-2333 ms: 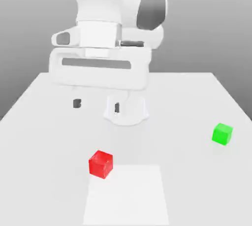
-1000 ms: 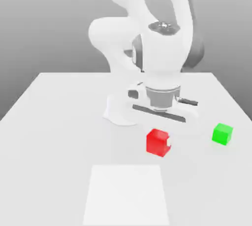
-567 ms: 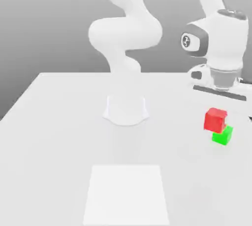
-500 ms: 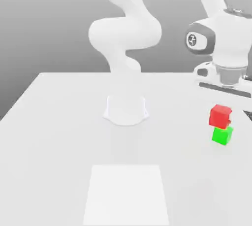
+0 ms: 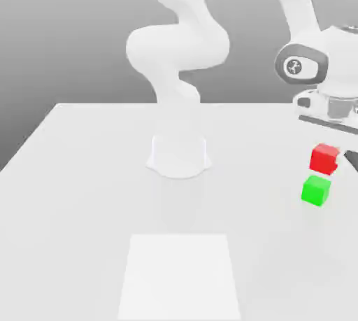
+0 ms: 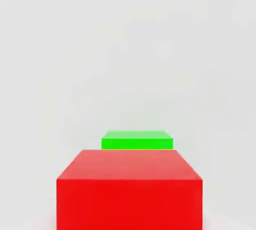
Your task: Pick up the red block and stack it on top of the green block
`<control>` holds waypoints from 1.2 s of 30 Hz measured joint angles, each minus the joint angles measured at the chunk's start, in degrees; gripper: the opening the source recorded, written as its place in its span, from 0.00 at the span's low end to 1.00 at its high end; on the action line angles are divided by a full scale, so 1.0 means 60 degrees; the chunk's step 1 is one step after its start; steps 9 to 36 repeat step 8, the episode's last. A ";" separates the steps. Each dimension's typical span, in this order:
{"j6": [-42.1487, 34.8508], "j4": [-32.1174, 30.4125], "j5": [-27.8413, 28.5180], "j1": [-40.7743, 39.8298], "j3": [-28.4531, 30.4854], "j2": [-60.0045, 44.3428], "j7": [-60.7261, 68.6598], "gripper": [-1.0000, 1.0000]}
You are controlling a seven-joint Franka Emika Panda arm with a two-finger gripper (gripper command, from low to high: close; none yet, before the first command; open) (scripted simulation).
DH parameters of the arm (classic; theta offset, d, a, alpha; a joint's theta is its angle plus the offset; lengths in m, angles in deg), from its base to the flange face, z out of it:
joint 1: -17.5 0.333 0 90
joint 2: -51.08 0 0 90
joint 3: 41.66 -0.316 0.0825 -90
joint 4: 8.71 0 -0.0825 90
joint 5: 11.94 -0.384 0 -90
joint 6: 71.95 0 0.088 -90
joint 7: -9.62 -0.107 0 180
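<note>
The red block (image 5: 325,159) hangs in the air under the white hand, with my gripper (image 5: 327,159) shut on it, at the exterior view's right. The green block (image 5: 316,191) rests on the table just below it, a small gap between the two. The red block sits slightly toward the exterior view's right of the green one. In the hand view the red block (image 6: 130,189) looms large and close, and the green block (image 6: 137,140) peeks out beyond its top edge.
The arm's round white base (image 5: 179,156) stands at the middle back of the white table (image 5: 84,194). A brighter white square patch (image 5: 180,276) lies flat near the front edge. The table's right edge runs close to the blocks.
The red block was lifted off the table near the front and carried to the exterior view's right. Over the last half second it shifted a little further right and up above the green block.
</note>
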State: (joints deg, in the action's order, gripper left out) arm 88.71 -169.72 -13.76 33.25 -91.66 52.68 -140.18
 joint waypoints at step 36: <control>0.0771 0.0120 0.3494 0.0766 0.1591 -0.1487 -0.2499 1.00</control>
